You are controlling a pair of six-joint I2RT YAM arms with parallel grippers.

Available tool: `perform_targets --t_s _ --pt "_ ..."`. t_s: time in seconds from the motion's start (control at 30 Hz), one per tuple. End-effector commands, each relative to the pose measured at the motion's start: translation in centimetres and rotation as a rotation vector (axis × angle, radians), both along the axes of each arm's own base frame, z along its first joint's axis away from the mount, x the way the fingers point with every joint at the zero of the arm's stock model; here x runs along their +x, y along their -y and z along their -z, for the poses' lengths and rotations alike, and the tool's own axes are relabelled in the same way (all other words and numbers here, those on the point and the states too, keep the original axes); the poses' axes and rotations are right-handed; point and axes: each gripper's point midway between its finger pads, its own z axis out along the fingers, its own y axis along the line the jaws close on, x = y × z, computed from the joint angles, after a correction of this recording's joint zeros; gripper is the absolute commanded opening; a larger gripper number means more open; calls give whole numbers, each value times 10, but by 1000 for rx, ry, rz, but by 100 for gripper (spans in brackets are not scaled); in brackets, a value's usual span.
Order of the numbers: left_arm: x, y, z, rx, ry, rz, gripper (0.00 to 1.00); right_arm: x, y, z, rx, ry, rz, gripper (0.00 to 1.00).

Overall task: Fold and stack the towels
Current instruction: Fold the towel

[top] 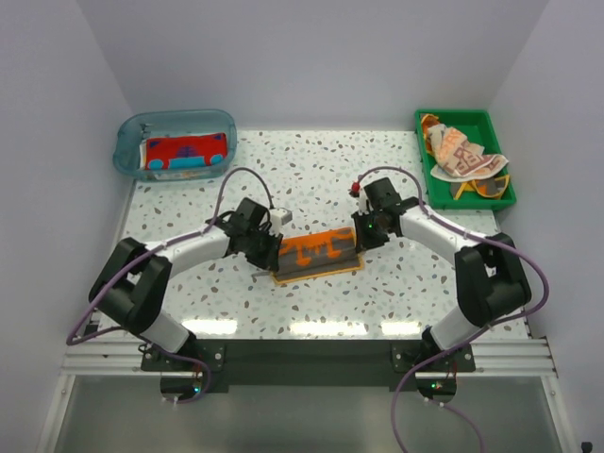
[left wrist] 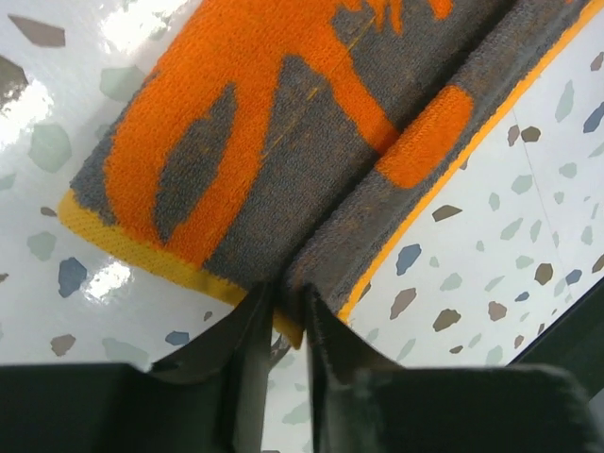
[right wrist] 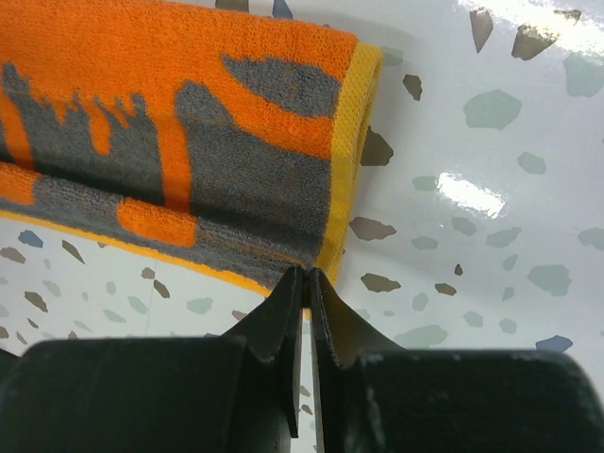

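Orange-and-grey towel [top: 316, 253], yellow edging, green tray [top: 453, 113], speckled white table [top: 377, 293]

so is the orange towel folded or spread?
Folded. The towel lies as a narrow strip, and both wrist views show one layer doubled over another along its long edge.

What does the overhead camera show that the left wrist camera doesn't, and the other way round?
Only overhead: the whole left arm and right arm, a clear blue tub at the far left holding a red and teal towel, and a green tray at the far right with a peach-patterned towel.
Only the left wrist: the orange and grey towel up close, showing its terry weave and yellow edge, with the left gripper nearly closed at its fold.
Both: that folded towel lying on the speckled table.
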Motion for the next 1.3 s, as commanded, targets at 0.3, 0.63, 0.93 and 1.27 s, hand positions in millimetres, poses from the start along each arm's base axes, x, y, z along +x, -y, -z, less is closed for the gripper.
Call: perform_targets --t_s 0.3,0.63,0.93,1.27 --pt "-17 3 -75 -164 104 -67 60 -43 -7 -35 63 58 3 27" --pt "9 27 -97 -243 88 -157 56 -4 -30 -70 164 190 52 28" --pt "-15 25 -27 -154 -50 -194 44 0 -37 -9 167 109 119 26" --pt "-37 0 21 -43 -151 -304 35 -28 -10 30 82 43 202 24"
